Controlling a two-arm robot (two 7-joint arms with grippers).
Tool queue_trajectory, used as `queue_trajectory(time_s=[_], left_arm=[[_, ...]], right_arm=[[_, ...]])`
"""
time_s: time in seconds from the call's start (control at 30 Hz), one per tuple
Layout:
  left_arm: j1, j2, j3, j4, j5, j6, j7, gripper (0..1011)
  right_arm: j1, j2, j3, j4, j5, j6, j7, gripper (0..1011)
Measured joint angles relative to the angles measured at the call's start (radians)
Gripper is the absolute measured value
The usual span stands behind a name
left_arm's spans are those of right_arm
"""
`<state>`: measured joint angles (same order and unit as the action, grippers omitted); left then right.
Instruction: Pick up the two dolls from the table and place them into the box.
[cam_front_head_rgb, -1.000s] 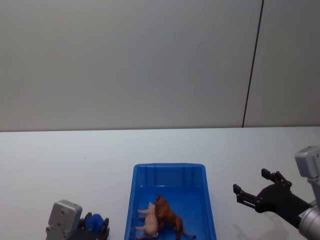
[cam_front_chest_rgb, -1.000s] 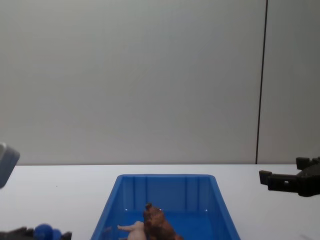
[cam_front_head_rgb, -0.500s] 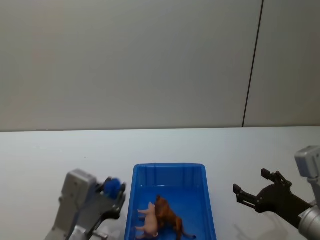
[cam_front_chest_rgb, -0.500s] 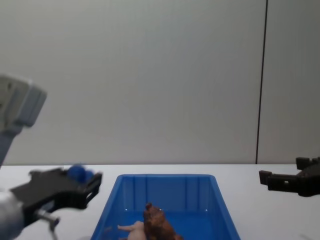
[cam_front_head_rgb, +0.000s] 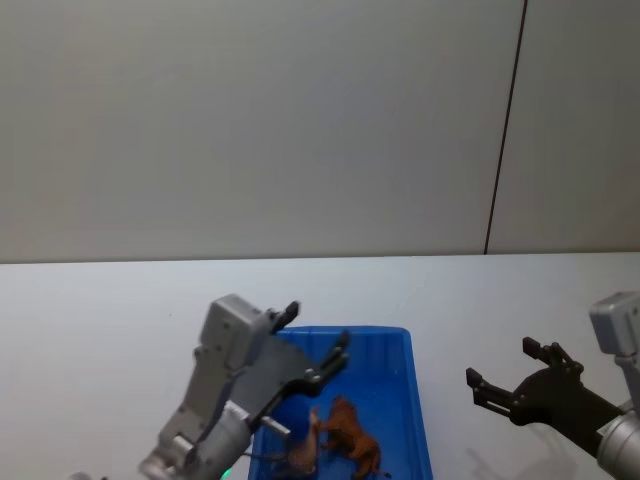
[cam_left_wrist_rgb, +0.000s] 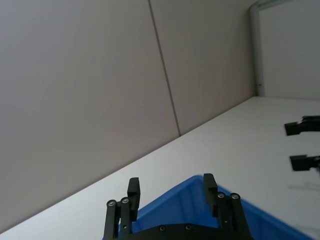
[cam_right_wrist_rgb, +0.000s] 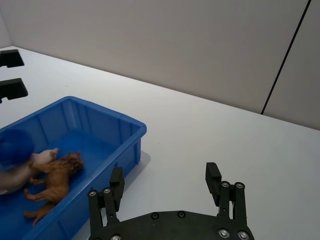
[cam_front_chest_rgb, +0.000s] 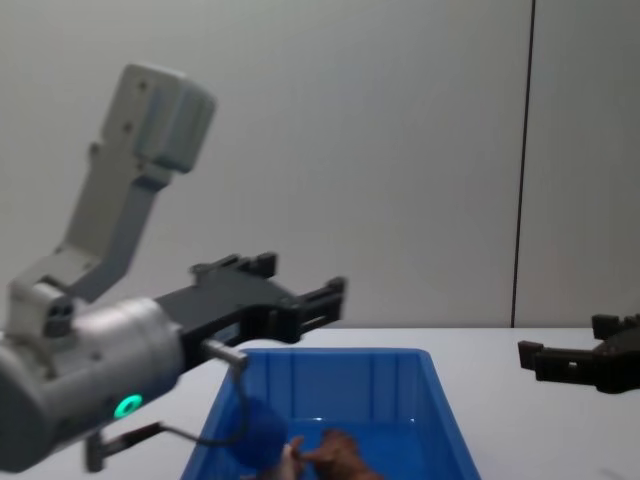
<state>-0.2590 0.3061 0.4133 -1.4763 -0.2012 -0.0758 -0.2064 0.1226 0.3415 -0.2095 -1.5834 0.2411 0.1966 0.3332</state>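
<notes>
Both dolls lie inside the blue box (cam_front_head_rgb: 375, 331): the reddish-brown lion (cam_front_head_rgb: 350, 440) and, beside it, the pale pink pig (cam_front_head_rgb: 305, 452), which is blurred. In the right wrist view the lion (cam_right_wrist_rgb: 52, 182) and pig (cam_right_wrist_rgb: 20, 170) lie together on the floor of the box (cam_right_wrist_rgb: 140, 131). My left gripper (cam_front_head_rgb: 312, 338) hovers open over the box's near-left part, with nothing between its fingers. In the chest view the left gripper (cam_front_chest_rgb: 290, 285) stands above the box (cam_front_chest_rgb: 340, 352). My right gripper (cam_front_head_rgb: 498, 362) stays open and empty, right of the box.
A small blurred blue object (cam_right_wrist_rgb: 15, 145) is inside the box next to the pig, and the chest view has the blue object (cam_front_chest_rgb: 255, 430) at the box's left wall. White table (cam_front_head_rgb: 100, 330) lies open on both sides of the box. A grey wall stands behind.
My left arm rose and swung right over the box, and its gripper opened, letting go of the small blue object. The object is now in the box and the dolls have shifted. The right arm stayed still.
</notes>
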Motion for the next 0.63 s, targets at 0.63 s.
queue_trajectory(time_s=[0.63], left_arm=[[-0.043, -0.052, 0.02, 0.016, 0.003, -0.071, -0.066, 1001]], right_arm=[[0.0, 0.0, 0.0, 0.0, 0.0, 0.0, 0.0, 1001]])
